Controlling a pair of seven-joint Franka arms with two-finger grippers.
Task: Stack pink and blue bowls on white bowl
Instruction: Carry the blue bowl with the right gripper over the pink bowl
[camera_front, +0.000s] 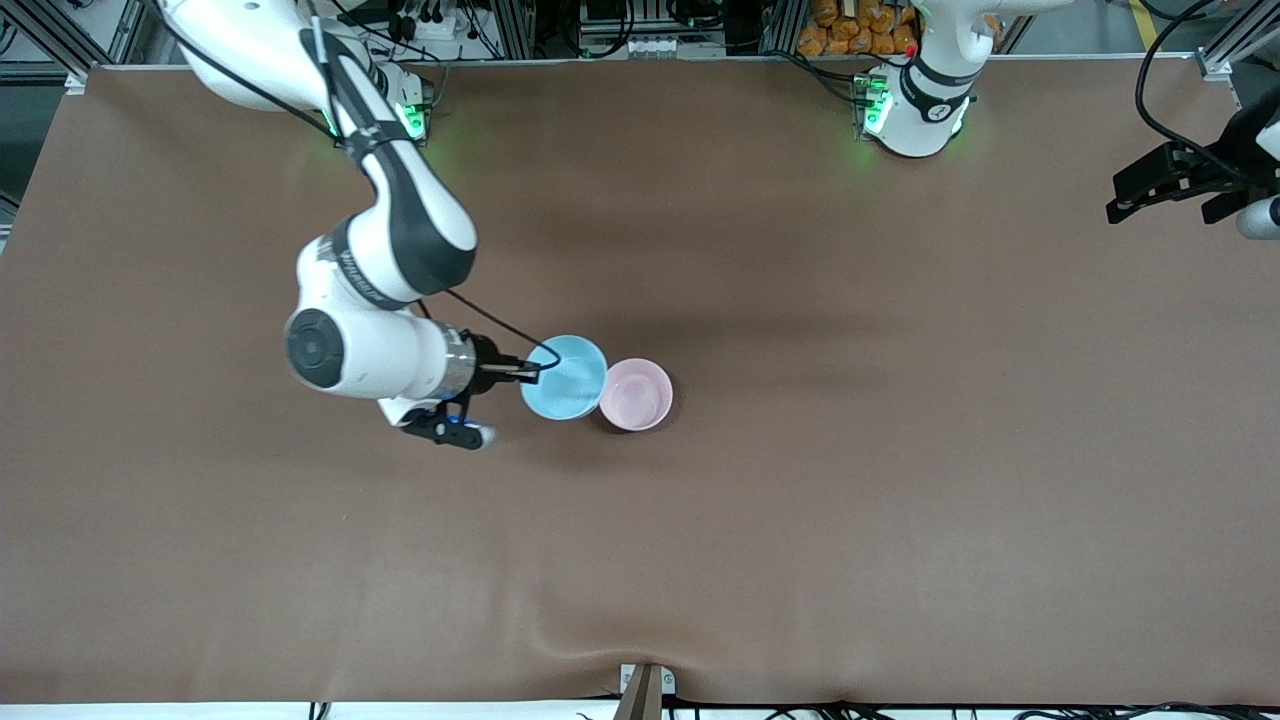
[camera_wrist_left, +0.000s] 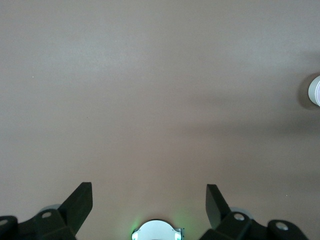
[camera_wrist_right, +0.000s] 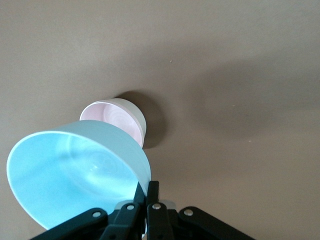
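Note:
My right gripper (camera_front: 530, 371) is shut on the rim of the light blue bowl (camera_front: 565, 378) and holds it tilted well above the table, beside the pink bowl (camera_front: 636, 394). In the right wrist view the gripper (camera_wrist_right: 150, 189) pinches the blue bowl's (camera_wrist_right: 75, 175) rim, with the pink bowl (camera_wrist_right: 117, 117) upright on the table past it. The pink bowl's outer wall looks whitish; no separate white bowl shows, and I cannot tell whether one sits under the pink one. My left gripper (camera_front: 1160, 195) waits open and empty over the left arm's end of the table, and shows open in the left wrist view (camera_wrist_left: 147, 192).
The brown table cover (camera_front: 800, 500) is bare around the two bowls. The left arm's base (camera_front: 915, 110) and the right arm's base (camera_front: 405, 110) stand at the table's edge farthest from the front camera. A bowl's edge (camera_wrist_left: 315, 91) shows in the left wrist view.

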